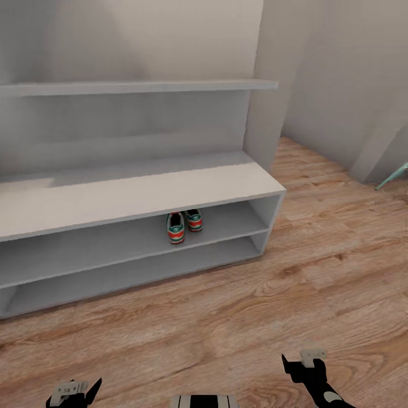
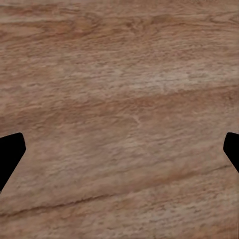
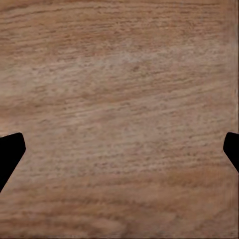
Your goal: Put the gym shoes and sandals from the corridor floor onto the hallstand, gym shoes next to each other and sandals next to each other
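Light brown wood-plank corridor floor (image 1: 317,272) with clear grain spreads across the foreground and runs back toward pale grey walls. Nearest, at the lower edge of the head view, the left pincer (image 1: 73,391) and the right pincer (image 1: 303,362) hang above the planks, well apart from each other. In the left wrist view the left pincer (image 2: 119,154) has its two dark fingertips (image 2: 11,152) spread wide at either edge with only bare floor (image 2: 119,99) between them; the right pincer (image 3: 119,154) in the right wrist view is equally wide open and holds nothing over the floor (image 3: 119,89).

Beyond them stands the long low white-grey hallstand bench (image 1: 113,198) with two open shelf levels and a floating white shelf (image 1: 141,86) above it. The pair of white lace-up gym shoes with green side stripes and red-orange heels (image 1: 183,224) sits on the upper open level, towards the right end, side by side and just touching, heels outward.

Farther right, a small teal object (image 1: 392,177) pokes in at the edge, too little of it visible to identify.
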